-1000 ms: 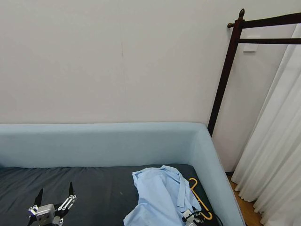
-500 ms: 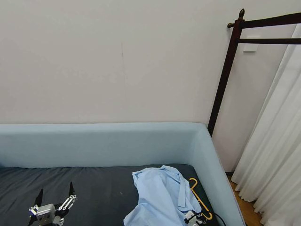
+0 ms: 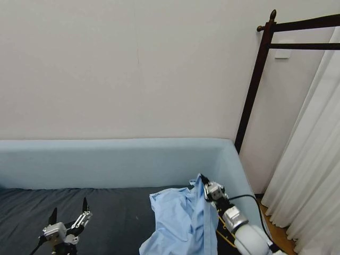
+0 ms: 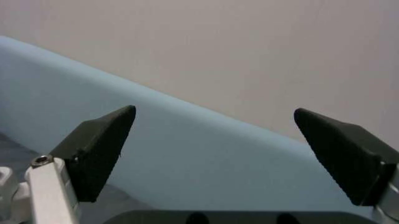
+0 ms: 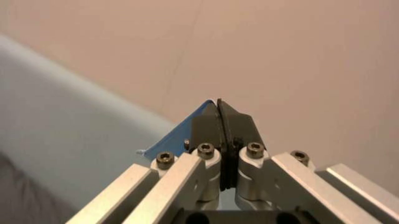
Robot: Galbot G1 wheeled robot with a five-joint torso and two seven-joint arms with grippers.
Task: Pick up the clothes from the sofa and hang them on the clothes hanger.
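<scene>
The right tool [image 3: 204, 186] is clamped on a fold of the light blue shirt [image 3: 178, 223]. In the right wrist view its two black fingers [image 5: 236, 122] are pressed flat together with a sliver of blue cloth showing beside them. It holds that fold up above the seat at the right end of the sofa, close to the corner where the backrest meets the right arm. Below the pinched peak, the rest of the shirt hangs and spreads in a loose heap onto the dark grey seat cushion [image 3: 106, 212], so the garment is gripped but not yet clear of the sofa. The left tool [image 3: 69, 208] hovers over the left part of the seat with its fingers spread wide apart and nothing between them, well away from the shirt. As I judge it, the pick-up is about half made. The shirt has yet to be raised free, carried past the sofa's right arm and put on the dark wooden clothes rack [image 3: 254, 87], which stands just beyond the sofa's right back corner, its crossbar high up and bare. The sofa itself has a pale blue backrest [image 3: 106, 162] and arm wrapped around the dark cushion. Behind it is a plain off-white wall [image 3: 133, 64], with a white curtain [image 3: 313, 159] hanging to the right of the rack over a strip of wooden floor [image 3: 271, 228].
</scene>
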